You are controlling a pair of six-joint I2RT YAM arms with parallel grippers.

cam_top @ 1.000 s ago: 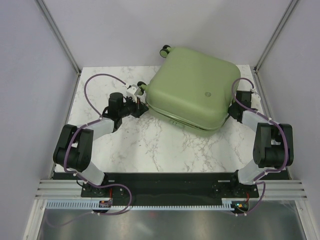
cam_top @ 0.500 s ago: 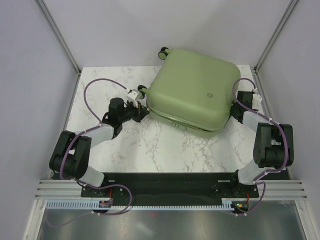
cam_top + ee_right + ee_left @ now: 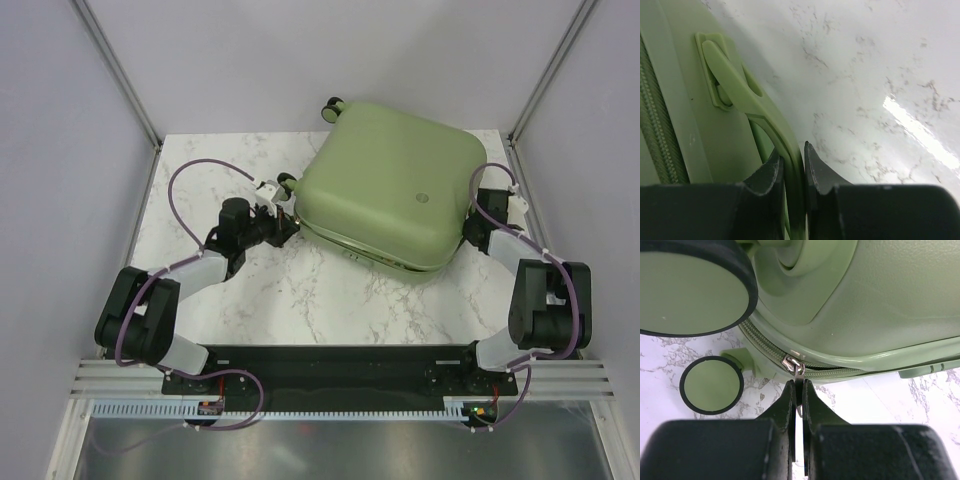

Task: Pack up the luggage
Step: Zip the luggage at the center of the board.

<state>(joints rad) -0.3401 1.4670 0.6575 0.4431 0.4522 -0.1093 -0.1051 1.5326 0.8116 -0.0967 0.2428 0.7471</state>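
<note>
Bright, even overhead light is filling the top view, leaving soft shadows beneath the luggage [image 3: 390, 180]. Glare is streaking the marble table [image 3: 855, 60] in the right wrist view. Both wrist views' nearest edges are blurring.

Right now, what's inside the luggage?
Nothing inside shows: the luggage lies shut on the table, its shells together. Only the zipper along the seam is visible; any contents are covered.
</note>
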